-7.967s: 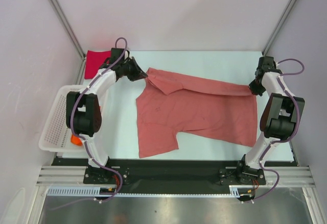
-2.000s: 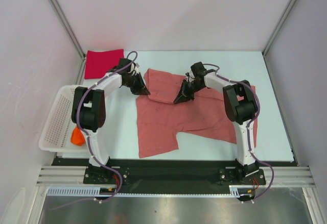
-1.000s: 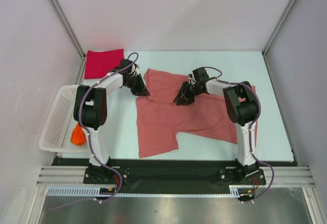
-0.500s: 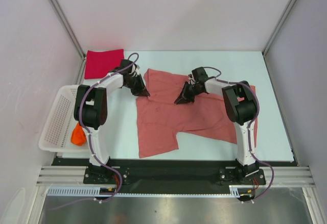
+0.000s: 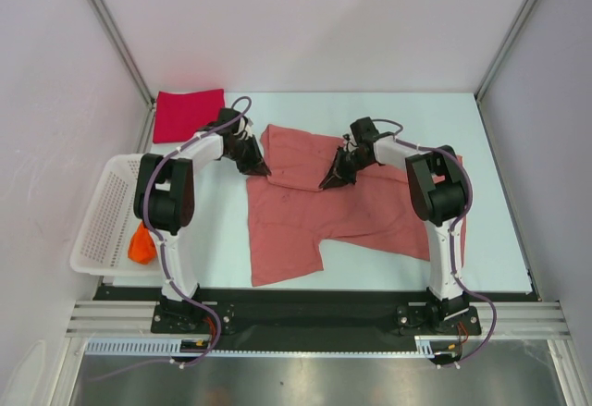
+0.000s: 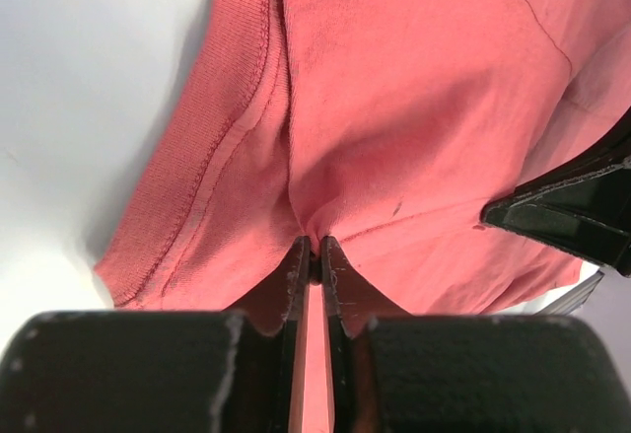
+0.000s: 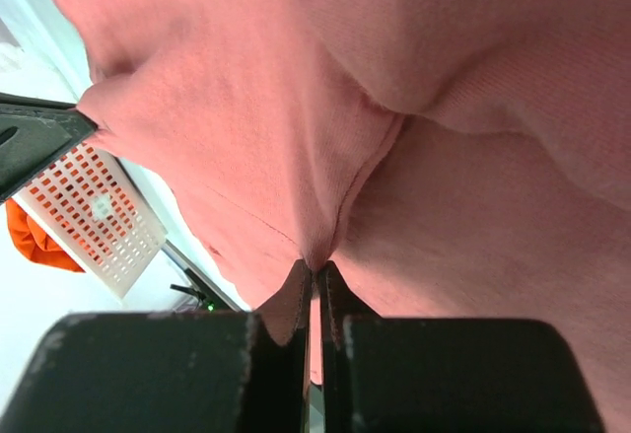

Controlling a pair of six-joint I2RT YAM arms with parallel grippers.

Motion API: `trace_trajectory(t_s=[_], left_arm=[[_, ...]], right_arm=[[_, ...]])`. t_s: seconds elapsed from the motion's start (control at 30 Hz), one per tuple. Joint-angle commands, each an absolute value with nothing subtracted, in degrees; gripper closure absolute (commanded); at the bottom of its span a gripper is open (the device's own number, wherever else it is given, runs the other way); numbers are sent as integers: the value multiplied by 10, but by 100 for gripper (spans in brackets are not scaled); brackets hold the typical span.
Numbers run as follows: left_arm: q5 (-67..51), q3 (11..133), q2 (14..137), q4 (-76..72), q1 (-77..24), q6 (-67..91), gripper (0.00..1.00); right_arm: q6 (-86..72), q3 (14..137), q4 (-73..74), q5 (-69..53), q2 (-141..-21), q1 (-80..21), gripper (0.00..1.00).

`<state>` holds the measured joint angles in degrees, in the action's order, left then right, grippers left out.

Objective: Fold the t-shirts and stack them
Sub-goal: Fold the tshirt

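The salmon-pink shirt (image 5: 370, 212) lies spread across the middle of the table (image 5: 416, 115), wider from left to right than from top to bottom of the overhead frame, with one lobe hanging down toward the lower left. A flap along its upper edge is folded over onto the body, and both arms are on that flap.

The left gripper (image 5: 259, 169) sits at the shirt's upper left corner. In its wrist view the fingers (image 6: 299, 255) are pressed together on a small pleat of pink cloth beside the ribbed, stitched edge. The right gripper (image 5: 329, 182) has reached well across toward the centre, just right of the left one, and its wrist view shows it pinching a ridge of the same cloth.

What the next move turns on is the line between the two pinches: it runs left to right, dropping slightly to the right, along the flap's lower edge. The bulk of the shirt lies below and to the right of that line, so most of the cloth is on the right arm's side. I judge that both pinches must travel together, square to that line, or the flap will skew.

The folded red shirt (image 5: 190, 115) rests in the upper left corner, well apart. The orange shirt (image 5: 141, 245) is bunched in the white basket (image 5: 97, 216) at the left edge
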<state>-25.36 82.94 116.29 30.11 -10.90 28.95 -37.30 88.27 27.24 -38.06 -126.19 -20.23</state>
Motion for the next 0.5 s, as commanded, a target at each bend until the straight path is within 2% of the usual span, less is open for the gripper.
trace_trajectory(t_s=[0.0, 0.27, 0.33, 0.37, 0.4, 0.47], left_arm=[[-243, 827, 1153, 299, -108, 287, 87], [-270, 811, 1152, 301, -110, 302, 82], [-272, 794, 1145, 300, -112, 304, 73], [-260, 788, 1141, 302, -112, 304, 68], [-248, 781, 1123, 307, -112, 303, 64], [-185, 773, 1103, 324, -112, 291, 63]], right_arm=[[-356, 901, 306, -395, -1240, -196, 97], [-338, 913, 337, -410, -1247, -185, 95], [-337, 913, 337, -416, -1247, -181, 94], [-334, 915, 343, -418, -1247, -179, 91], [-330, 916, 348, -422, -1247, -177, 82], [-309, 920, 383, -423, -1239, -175, 66]])
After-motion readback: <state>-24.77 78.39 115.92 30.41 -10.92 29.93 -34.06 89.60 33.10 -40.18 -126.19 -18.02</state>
